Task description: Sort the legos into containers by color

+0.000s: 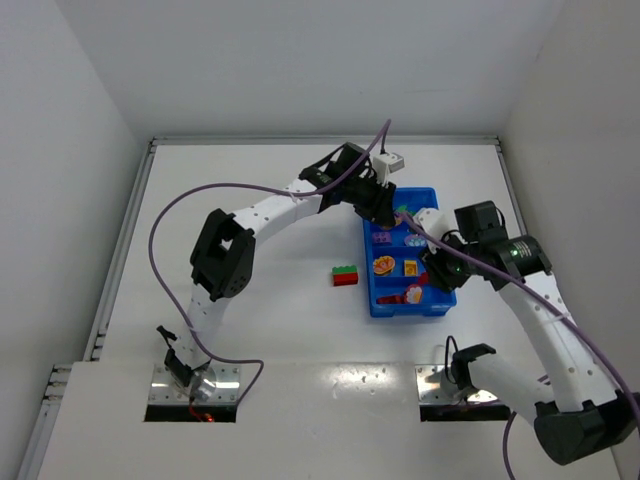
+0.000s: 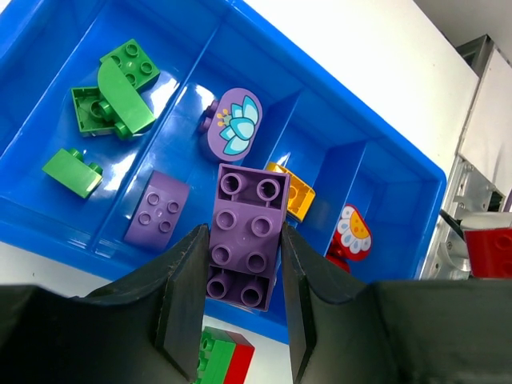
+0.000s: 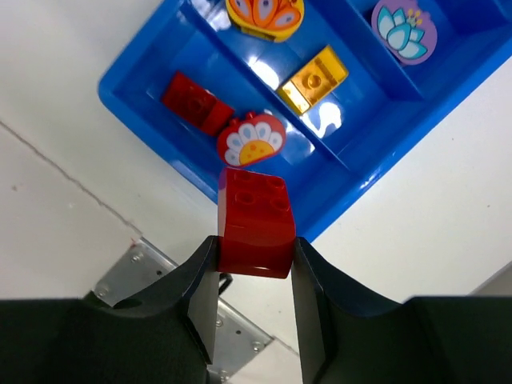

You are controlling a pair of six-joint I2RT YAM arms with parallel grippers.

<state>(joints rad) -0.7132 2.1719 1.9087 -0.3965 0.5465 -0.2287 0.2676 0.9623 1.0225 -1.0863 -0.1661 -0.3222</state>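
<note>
right gripper [image 3: 254, 244]: clamped on a red brick [image 3: 256, 208], pinched by its sides with the studs showing. It hangs at the edge of the tray [image 1: 405, 308] by the red section, lower right of centre in the top view. Looks lined up for a drop there.
loose brick: one green-and-red brick [image 1: 345, 275] on the table [image 1: 250, 200], just left of the tray, mid-frame in the top view. Two colours, so which section it belongs in is a judgement call.
red section: two pieces, a red block [image 3: 196, 102] and a red flower piece [image 3: 252, 140].
yellow section: two pieces, a yellow block [image 3: 312, 80] and an orange flower piece [image 3: 264, 12].
purple section: two pieces, a purple block [image 2: 156, 208] and a purple flower piece [image 2: 232, 124].
left gripper [image 2: 242, 256]: closed on a long purple brick [image 2: 248, 208] above the purple section, probably to release it there.
green section: four green pieces [image 2: 124, 100] by my count, at the far end, some overlapping.
held: two bricks, one per arm.
</note>
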